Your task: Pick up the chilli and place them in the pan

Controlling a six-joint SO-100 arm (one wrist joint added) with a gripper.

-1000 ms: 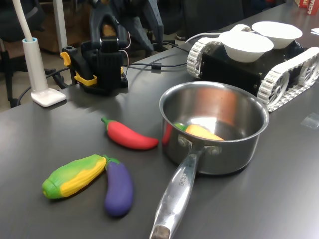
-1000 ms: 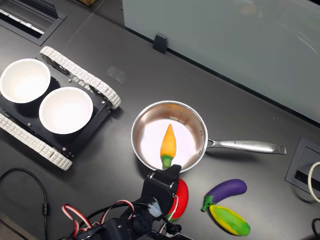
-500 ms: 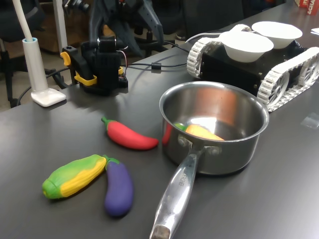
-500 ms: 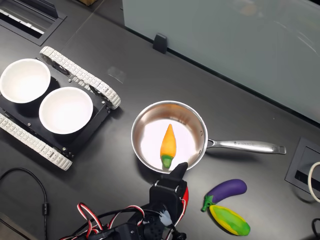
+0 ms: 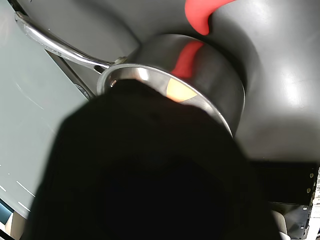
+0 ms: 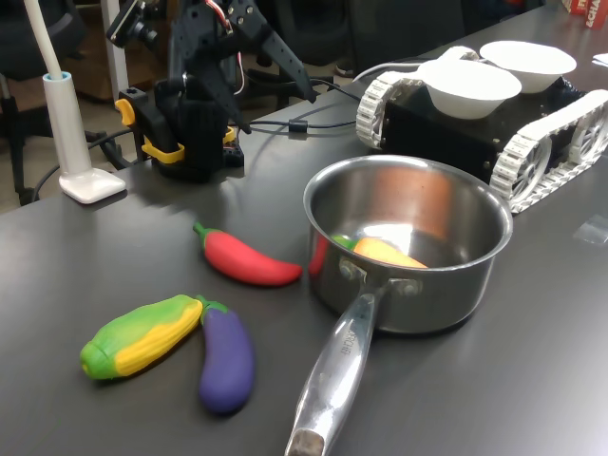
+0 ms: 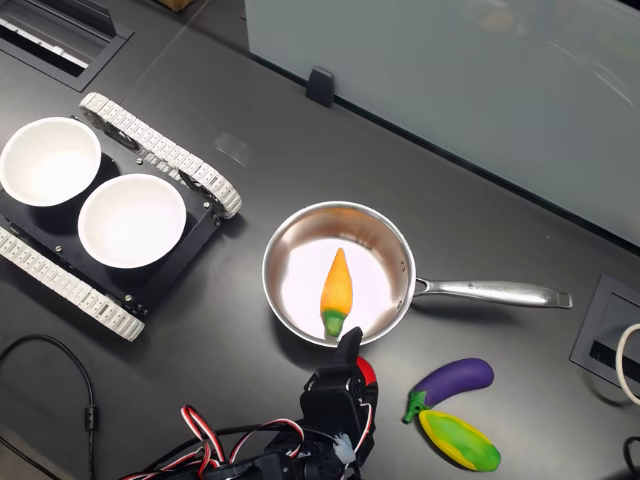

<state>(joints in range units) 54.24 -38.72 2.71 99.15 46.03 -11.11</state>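
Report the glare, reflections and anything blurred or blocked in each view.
Wrist view: a dark, out-of-focus mass fills the lower half; the chilli mirrors red on the pan wall. First exterior view: sharp, with warm reflections inside the pan. Second exterior view: the pan floor glares white; the arm covers most of the chilli.

The pan (image 6: 408, 242) crowds the chilli (image 6: 245, 258); its other side lies open.
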